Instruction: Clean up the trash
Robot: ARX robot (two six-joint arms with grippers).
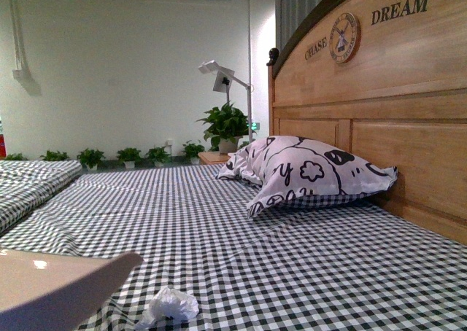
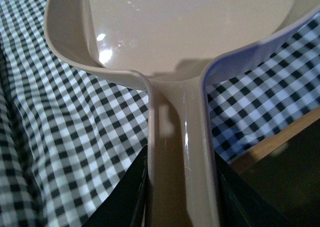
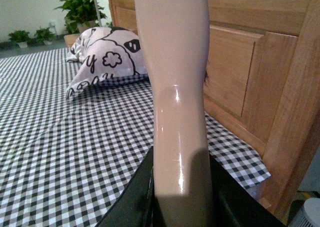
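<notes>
One small crumpled white tissue wad [image 1: 169, 305], lying on checked bedsheet [image 1: 292, 258]

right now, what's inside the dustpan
Nothing shows in the dustpan: bare glossy beige. Its front edge runs out of the left wrist view. The tissue wad lies on the checked sheet outside it.

Left hand [image 2: 182, 207]: two matte black fingers [image 2: 125, 199], wedge-shaped w/ straight slanted edges, only partly in shot. Right hand [image 3: 182, 207]: same black fingers [image 3: 131, 203], smooth, angular, no markings visible; rest out of frame.
</notes>
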